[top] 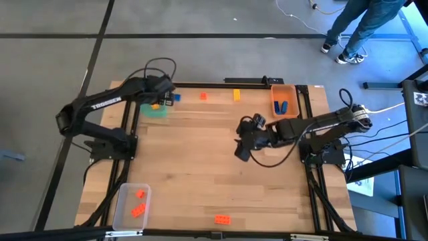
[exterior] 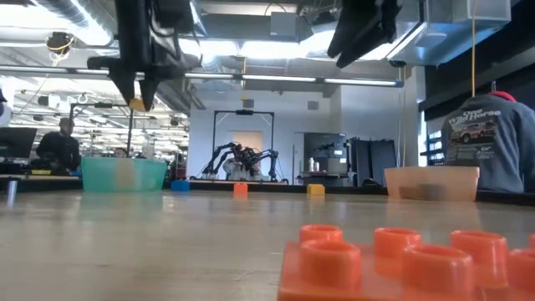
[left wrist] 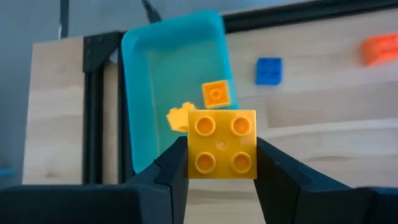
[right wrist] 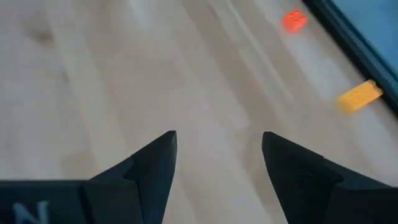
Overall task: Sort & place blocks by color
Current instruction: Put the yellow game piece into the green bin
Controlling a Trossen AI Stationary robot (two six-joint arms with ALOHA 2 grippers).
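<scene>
L end effector point(left wrist: 221, 163) clamped on yellow 2x2 brick point(left wrist: 222, 144) above teal bin point(left wrist: 149, 93), release next; R end effector point(right wrist: 219, 155) apart, empty, mid-bench.

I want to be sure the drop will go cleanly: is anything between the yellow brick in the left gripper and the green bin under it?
Nothing visible. The left gripper holds the yellow brick over the green bin, with open air between.

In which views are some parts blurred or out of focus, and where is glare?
Low view: the near orange-red brick is soft, ceiling lights glare. Left wrist view: the held yellow brick is sharp, the green bin blurred. Right wrist view: the loose bricks look smeared.
</scene>
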